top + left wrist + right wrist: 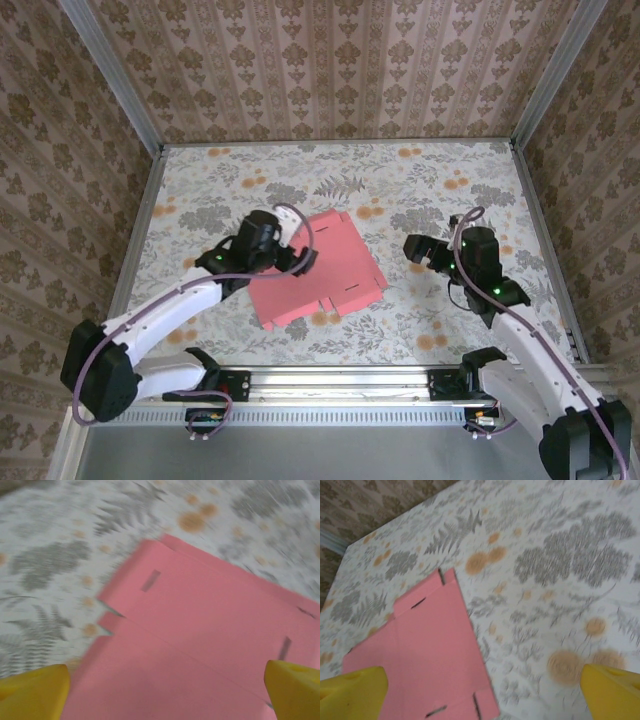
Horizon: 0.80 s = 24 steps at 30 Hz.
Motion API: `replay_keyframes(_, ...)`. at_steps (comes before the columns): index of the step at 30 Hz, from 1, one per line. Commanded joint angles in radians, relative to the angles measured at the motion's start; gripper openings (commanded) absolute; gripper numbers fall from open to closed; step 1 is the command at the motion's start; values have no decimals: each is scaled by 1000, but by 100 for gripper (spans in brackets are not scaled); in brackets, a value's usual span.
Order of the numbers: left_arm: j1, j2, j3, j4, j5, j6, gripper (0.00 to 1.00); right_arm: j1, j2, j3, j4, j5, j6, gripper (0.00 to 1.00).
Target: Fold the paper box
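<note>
The paper box (pixel 320 270) lies flat and unfolded on the floral table, a pink sheet with notched edges, slots and crease lines. My left gripper (pixel 293 258) hovers over its left part, jaws wide apart; in the left wrist view the pink sheet (pixel 200 640) spreads beneath the two yellow fingertips (pixel 35 692), nothing between them. My right gripper (pixel 420 250) stands to the right of the sheet, apart from it and open. In the right wrist view the box (pixel 425 655) lies at lower left, between and beyond the yellow fingertips (pixel 612 690).
The floral tablecloth (pixel 430 180) covers the work surface, fenced by patterned walls with metal corner posts (pixel 110 70). A metal rail (pixel 340 380) runs along the near edge between the arm bases. Bare cloth lies behind and right of the sheet.
</note>
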Motion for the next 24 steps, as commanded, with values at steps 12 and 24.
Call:
replay_keyframes(12,-240,429,320,-327,43,214,95,-30,-304,18,-429,-187,155,100)
replay_keyframes(24,-289,637,498,-396,223,250,89,-52,-364,58,-530,-194,101,100)
